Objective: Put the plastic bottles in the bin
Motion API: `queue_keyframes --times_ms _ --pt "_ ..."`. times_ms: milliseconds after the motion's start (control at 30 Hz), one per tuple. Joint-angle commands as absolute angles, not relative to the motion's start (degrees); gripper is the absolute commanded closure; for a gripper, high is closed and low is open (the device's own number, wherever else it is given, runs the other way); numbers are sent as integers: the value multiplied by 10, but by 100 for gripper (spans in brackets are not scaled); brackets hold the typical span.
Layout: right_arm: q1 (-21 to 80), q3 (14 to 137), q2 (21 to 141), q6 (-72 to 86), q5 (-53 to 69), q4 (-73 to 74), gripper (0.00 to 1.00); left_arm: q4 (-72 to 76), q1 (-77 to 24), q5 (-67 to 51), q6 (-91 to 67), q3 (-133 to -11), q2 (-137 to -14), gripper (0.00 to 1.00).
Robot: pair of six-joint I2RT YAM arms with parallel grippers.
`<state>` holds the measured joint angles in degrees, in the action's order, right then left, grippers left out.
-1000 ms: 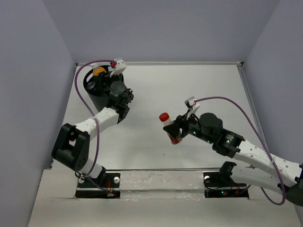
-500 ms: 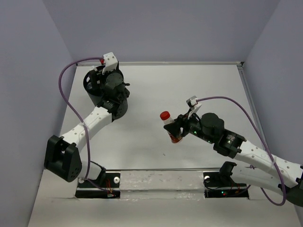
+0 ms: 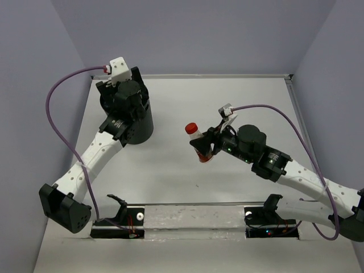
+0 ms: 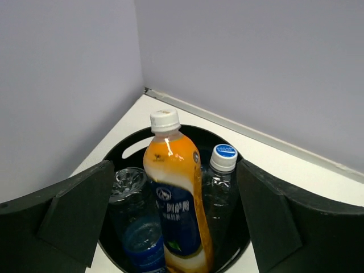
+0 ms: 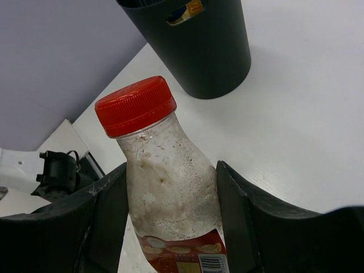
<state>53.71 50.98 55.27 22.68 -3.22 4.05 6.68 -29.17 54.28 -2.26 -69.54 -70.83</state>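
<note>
Soft, even light fills a cell of pale lavender walls.
The matte white table reads bright, almost washed out in the right wrist view. The tall black round plastic bin casts only a faint, soft-edged shadow at its base, and its inside is murky. The orange-yellow plastic bottle with a dark label and the red-capped plastic bottle are sharp, the cap showing a dull sheen.

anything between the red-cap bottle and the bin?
Nothing. Only bare table separates the red-cap bottle from the bin. The top view shows the gap, and the right wrist view agrees.
</note>
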Motion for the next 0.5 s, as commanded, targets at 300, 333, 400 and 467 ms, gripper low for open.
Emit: queue_keyframes --times_ms 300,333,400,467 --pt "541 582 606 200 -23 6 73 -89 -278 400 -150 -781 -651 1" --pt "541 584 607 200 -23 7 73 -89 -276 403 -152 -783 -650 1" --pt "541 587 613 195 -17 7 73 -84 -273 416 -160 -786 -643 1" --pt "541 591 614 195 -13 9 75 -72 -269 423 -164 -785 -631 1"
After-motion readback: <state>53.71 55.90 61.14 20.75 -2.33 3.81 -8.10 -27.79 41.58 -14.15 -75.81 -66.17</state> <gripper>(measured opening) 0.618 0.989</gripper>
